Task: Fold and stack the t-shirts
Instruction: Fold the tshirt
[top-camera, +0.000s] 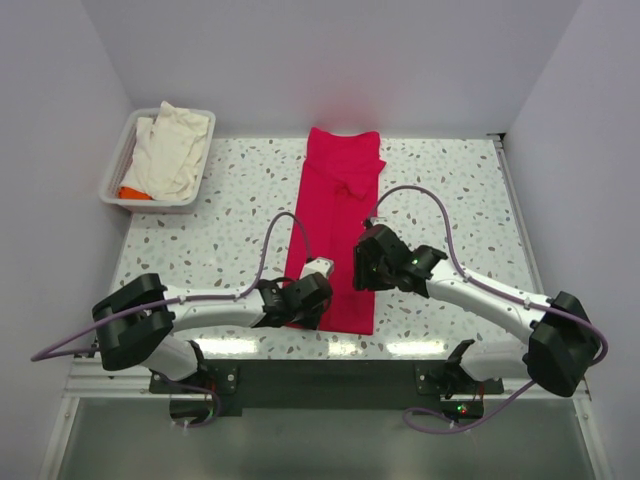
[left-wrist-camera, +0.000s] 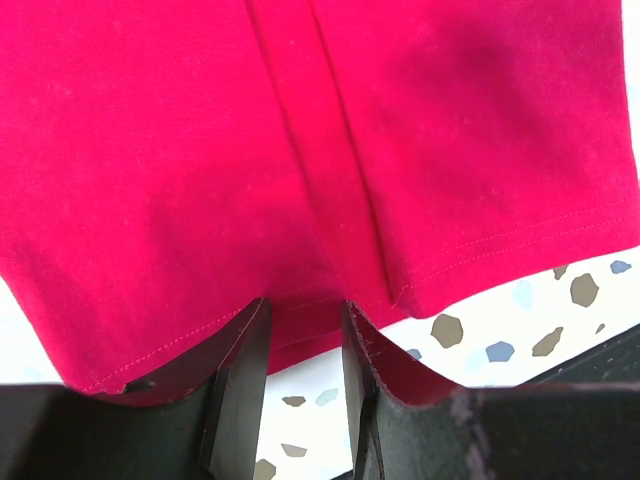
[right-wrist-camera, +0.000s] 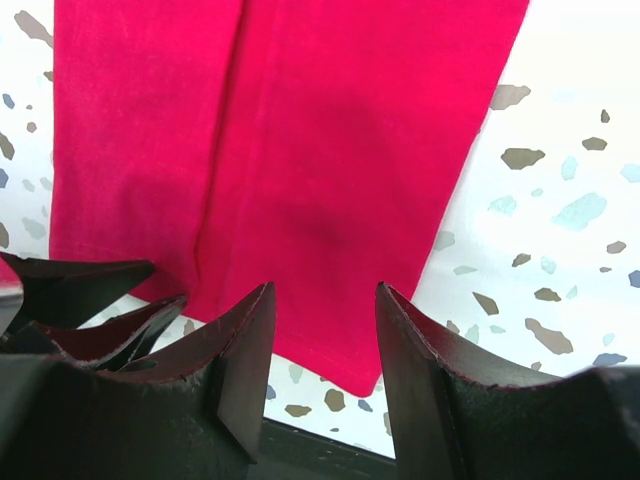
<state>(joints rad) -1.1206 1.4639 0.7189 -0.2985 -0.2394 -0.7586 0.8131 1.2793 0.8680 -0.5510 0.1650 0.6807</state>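
Note:
The crimson-red t-shirt (top-camera: 335, 230) lies folded lengthwise into a long narrow strip down the middle of the table, collar end far, hem near. My left gripper (top-camera: 300, 300) is open at the near-left of the hem; in the left wrist view its fingertips (left-wrist-camera: 305, 305) reach the hem edge of the red cloth (left-wrist-camera: 300, 150), with bare table between the jaws. My right gripper (top-camera: 370, 262) is open over the strip's near right part; in its wrist view (right-wrist-camera: 325, 290) the jaws frame the shirt's near right corner (right-wrist-camera: 300, 150). The cream-white t-shirt (top-camera: 175, 150) lies crumpled in the tray, with orange fabric (top-camera: 132, 192) beneath it.
The white plastic tray (top-camera: 118, 165) stands at the far left corner of the speckled table (top-camera: 450, 200). White walls close in the left, back and right. The left gripper's fingers (right-wrist-camera: 100, 300) show at the left of the right wrist view. The table's near edge (right-wrist-camera: 320, 445) lies just below the hem.

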